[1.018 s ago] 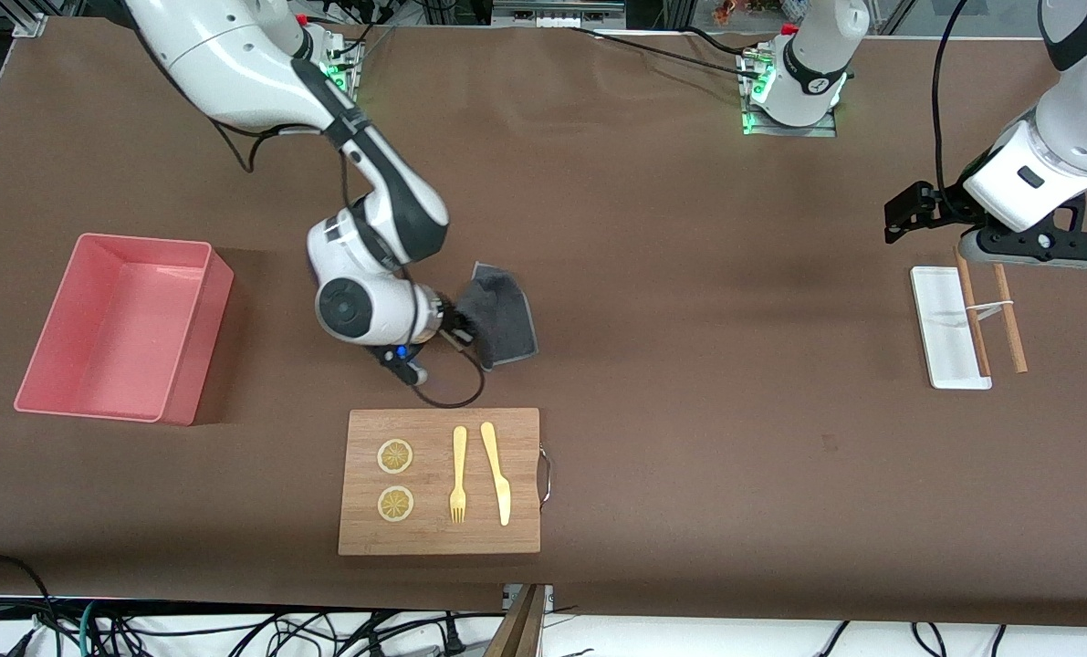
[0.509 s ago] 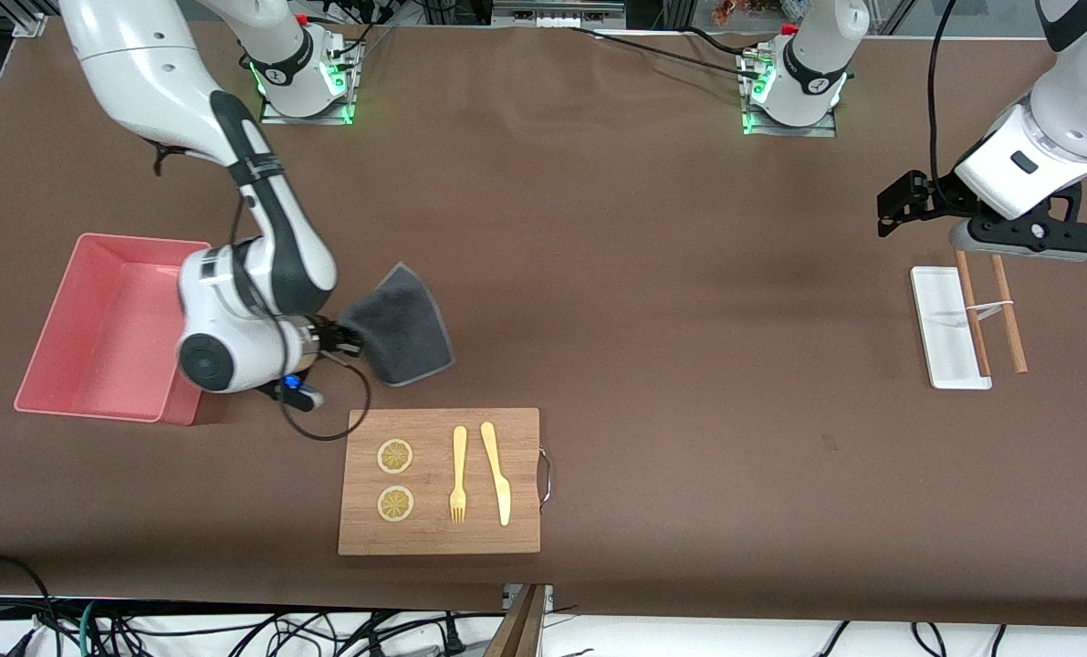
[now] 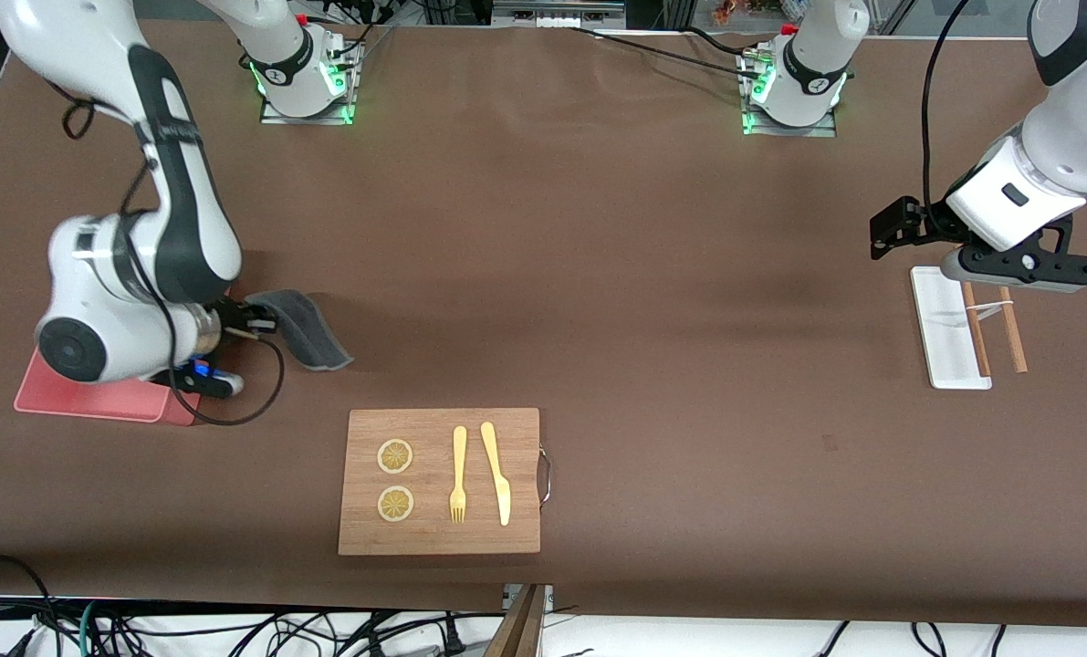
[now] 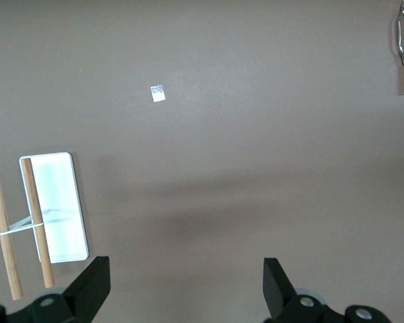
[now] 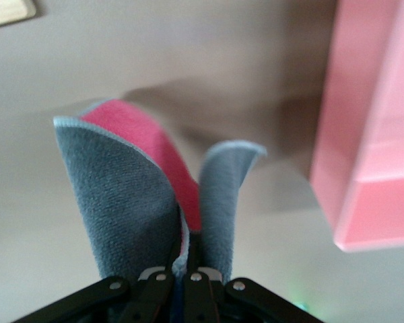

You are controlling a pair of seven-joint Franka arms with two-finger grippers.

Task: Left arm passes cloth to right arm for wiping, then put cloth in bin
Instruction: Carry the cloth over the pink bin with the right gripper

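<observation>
Front view: right gripper (image 3: 249,321), clamped on the cloth (image 3: 310,330), hangs at the bin (image 3: 96,400) edge, the cloth trailing over the table just beside the bin. Left gripper (image 3: 892,225) waits with jaws wide above the white tray (image 3: 940,342).

light: bright, even overhead | shadows: soft | blur: right wrist view

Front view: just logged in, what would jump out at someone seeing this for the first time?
The right gripper, shut on the dark grey cloth, holds it beside the pink bin, which the arm largely hides. The left gripper waits open over the white tray with its two wooden sticks. Nearest the camera lies a wooden board.
</observation>
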